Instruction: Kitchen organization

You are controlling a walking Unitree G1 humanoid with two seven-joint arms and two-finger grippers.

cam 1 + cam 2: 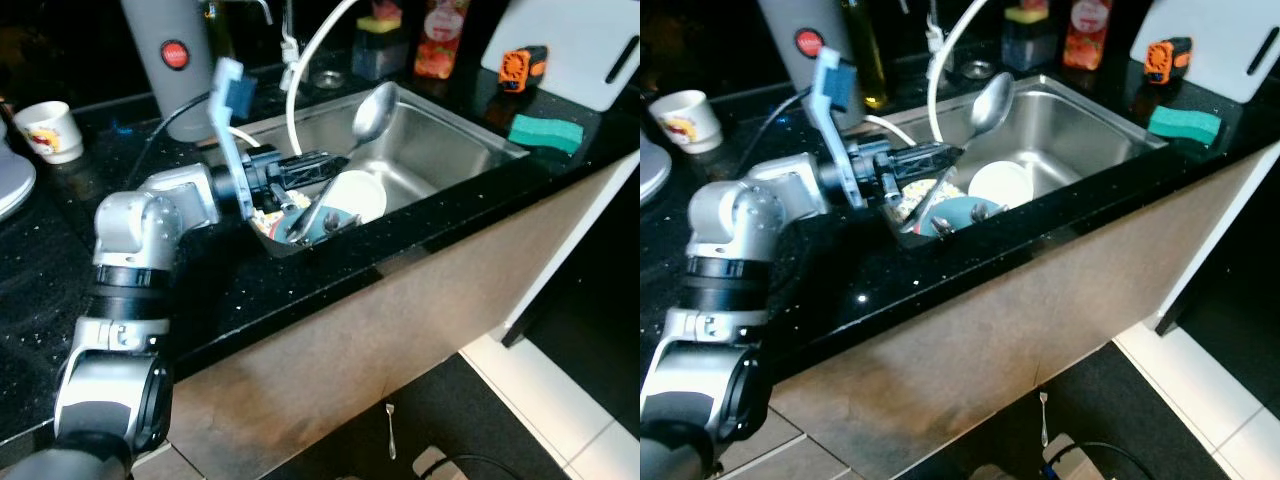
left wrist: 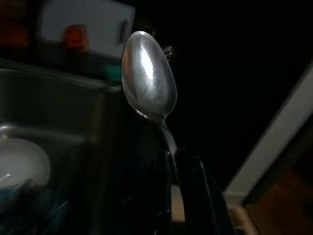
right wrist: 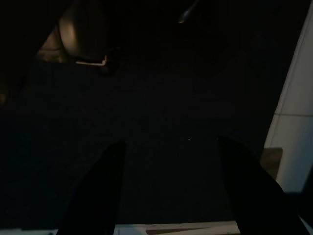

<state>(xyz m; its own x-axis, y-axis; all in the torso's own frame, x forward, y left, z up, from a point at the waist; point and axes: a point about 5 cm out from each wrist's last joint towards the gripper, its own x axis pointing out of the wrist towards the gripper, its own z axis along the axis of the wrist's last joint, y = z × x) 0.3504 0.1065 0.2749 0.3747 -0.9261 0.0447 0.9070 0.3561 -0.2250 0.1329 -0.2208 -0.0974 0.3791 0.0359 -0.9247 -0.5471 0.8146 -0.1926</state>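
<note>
A silver robot arm reaches from the left over a black speckled countertop (image 1: 300, 290) toward a stainless steel sink (image 1: 450, 140). The left gripper (image 1: 320, 165) has its two black fingers pinched on the handle of a large metal spoon (image 1: 374, 110), which stands up over the sink with its bowl highest. The left wrist view confirms the grip: the slim handle is clamped between the fingers. Below the spoon, in the sink's near corner, sit a white bowl (image 1: 358, 195) and a teal dish (image 1: 325, 225) with cutlery across it.

The step in hand looks like moving the spoon out of the sink. To do it well, the grip should stay firm, since a thin handle can swivel, and the spoon should clear the white hose (image 1: 300, 70) arching beside it.

The right gripper (image 3: 168, 196) hangs idle with its fingers spread wide over a dark floor. A fork (image 1: 390, 430) lies on the floor below the counter. What lies under the cutlery in the teal dish is hard to make out.
</note>
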